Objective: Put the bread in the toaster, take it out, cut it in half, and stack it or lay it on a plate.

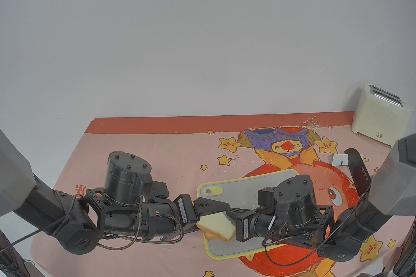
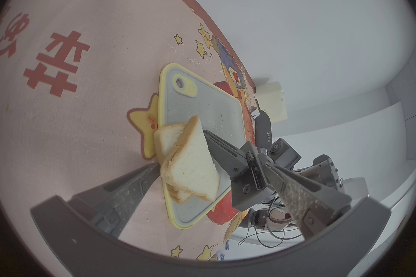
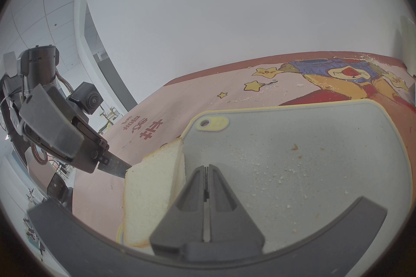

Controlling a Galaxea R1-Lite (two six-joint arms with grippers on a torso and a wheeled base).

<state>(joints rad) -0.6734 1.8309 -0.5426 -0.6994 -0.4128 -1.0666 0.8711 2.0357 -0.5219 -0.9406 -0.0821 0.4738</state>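
L gripper (image 2: 209, 167) wide open, straddling the pale white bread slices (image 2: 189, 162); one finger touches the bread's edge, the other stands clear. R gripper (image 3: 206, 170) fully closed, holding nothing, tips against the bread's opposite face. Bread sits at the near-left corner of the grey, yellow-rimmed cutting board (image 1: 248, 192), top slice tilted up, on the pink cartoon-print desk (image 1: 151, 148). Cream toaster (image 1: 381, 117) at far-right corner, well apart.

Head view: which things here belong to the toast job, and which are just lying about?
Job: bread slices; cutting board; toaster; black knife, as it seems.
Lying about: small white block beside the knife; printed tablecloth; crumbs at its far edge.
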